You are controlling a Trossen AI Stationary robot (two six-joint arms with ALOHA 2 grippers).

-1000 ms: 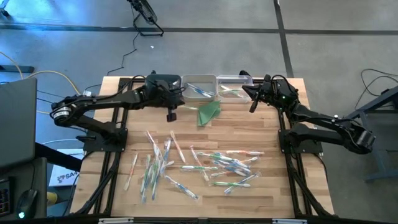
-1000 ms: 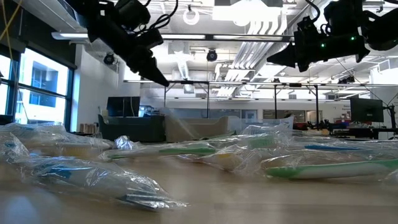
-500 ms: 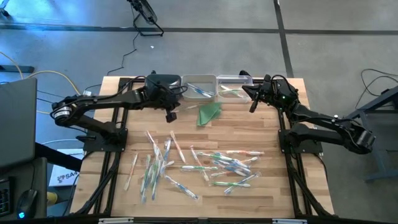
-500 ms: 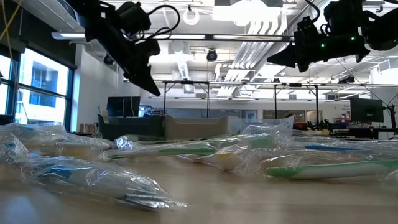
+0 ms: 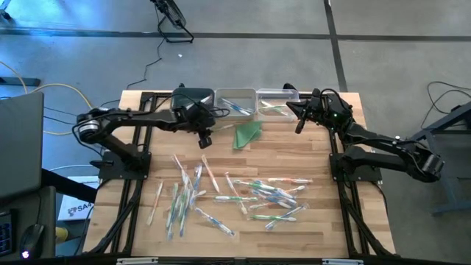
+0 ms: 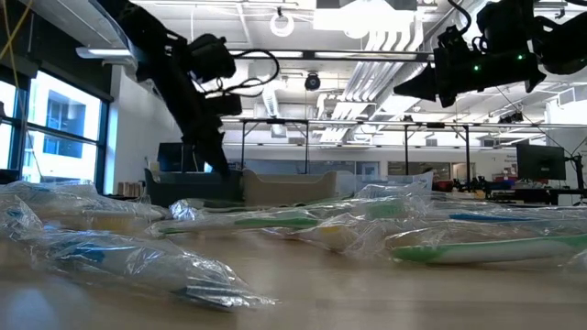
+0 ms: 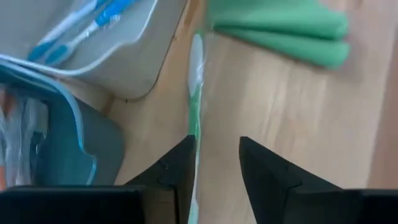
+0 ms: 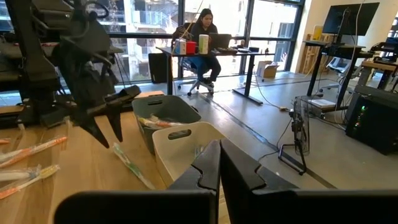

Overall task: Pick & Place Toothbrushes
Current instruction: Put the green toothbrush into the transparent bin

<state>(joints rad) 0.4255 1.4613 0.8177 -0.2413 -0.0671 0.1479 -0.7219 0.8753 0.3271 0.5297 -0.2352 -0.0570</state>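
Overhead, three bins (image 5: 237, 103), one green cloth (image 5: 247, 133), dozens of toothbrushes (image 5: 235, 197)

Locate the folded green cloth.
In the high view, the green cloth lies on the table's far half, just in front of the middle bin, right of the left end effector.

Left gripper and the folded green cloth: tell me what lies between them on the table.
A single green toothbrush lies on the wood between the left gripper and the green cloth, beside the white bin; the left wrist view shows it.
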